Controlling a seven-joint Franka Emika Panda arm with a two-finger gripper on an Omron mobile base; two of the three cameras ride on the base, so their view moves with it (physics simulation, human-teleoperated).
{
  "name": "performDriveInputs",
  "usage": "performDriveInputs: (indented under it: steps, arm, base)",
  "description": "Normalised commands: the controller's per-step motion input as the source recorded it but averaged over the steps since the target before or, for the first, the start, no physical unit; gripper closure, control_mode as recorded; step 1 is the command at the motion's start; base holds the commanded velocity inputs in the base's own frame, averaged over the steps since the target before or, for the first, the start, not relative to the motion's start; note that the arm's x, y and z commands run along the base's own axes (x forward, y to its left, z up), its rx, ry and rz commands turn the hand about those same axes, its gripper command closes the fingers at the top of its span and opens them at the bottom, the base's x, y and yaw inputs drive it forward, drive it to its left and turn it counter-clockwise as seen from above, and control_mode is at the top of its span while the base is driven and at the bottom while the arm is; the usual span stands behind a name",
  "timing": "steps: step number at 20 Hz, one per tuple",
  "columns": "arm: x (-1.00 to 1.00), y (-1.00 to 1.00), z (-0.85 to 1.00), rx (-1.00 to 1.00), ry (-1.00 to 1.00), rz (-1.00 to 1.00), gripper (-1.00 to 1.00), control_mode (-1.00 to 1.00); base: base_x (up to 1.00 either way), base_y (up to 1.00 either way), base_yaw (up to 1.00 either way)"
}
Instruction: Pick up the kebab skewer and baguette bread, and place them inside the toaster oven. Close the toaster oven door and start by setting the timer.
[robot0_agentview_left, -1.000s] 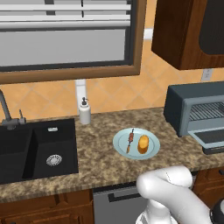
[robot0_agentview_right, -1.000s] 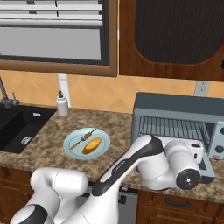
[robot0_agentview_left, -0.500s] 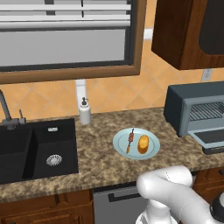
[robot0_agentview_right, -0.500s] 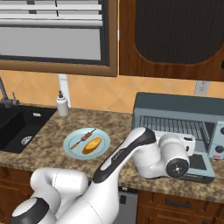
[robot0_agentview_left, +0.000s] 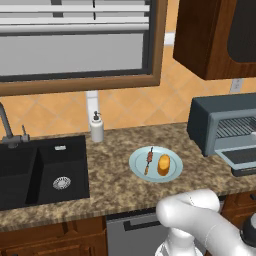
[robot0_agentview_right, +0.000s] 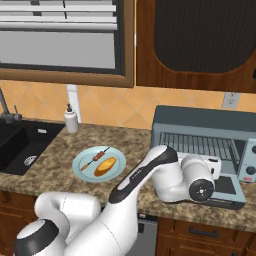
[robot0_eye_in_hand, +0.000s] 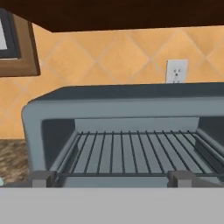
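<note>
Status: nothing loaded yet. The toaster oven (robot0_agentview_right: 202, 142) is my landmark. Its door (robot0_agentview_right: 225, 189) is already dropped flat in front of it, and the wire rack (robot0_eye_in_hand: 131, 151) inside is bare. The kebab skewer (robot0_agentview_left: 149, 160) and the baguette bread (robot0_agentview_left: 163, 164) lie side by side on the pale blue plate (robot0_agentview_left: 172, 172), which sits on the counter (robot0_agentview_left: 115, 190) well to the left of the oven, between it and the black sink (robot0_agentview_left: 40, 170).

The gripper (robot0_agentview_right: 212, 167) hovers right in front of the oven opening, looking straight in at the rack. I judge its jaws spread as wide as they go, with nothing between them.

Left to do, by my read: grab skewer, grab bread, put both on the rack, lift the door shut, set the timer knob (robot0_agentview_right: 248, 170). That's effectively the whole job.
</note>
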Motion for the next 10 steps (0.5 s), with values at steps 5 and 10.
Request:
performDriveInputs:
  steps: [5, 10]
  arm:
    - [0.1, 0.0, -0.02, -0.01, 0.12, 0.01, -1.0, -1.0]
    - [0.22, 0.0, 0.0, 0.0, 0.14, 0.0, -1.0, -1.0]
  base:
    - [0.0, 0.0, 0.0]
    - [0.0, 0.0, 0.0]
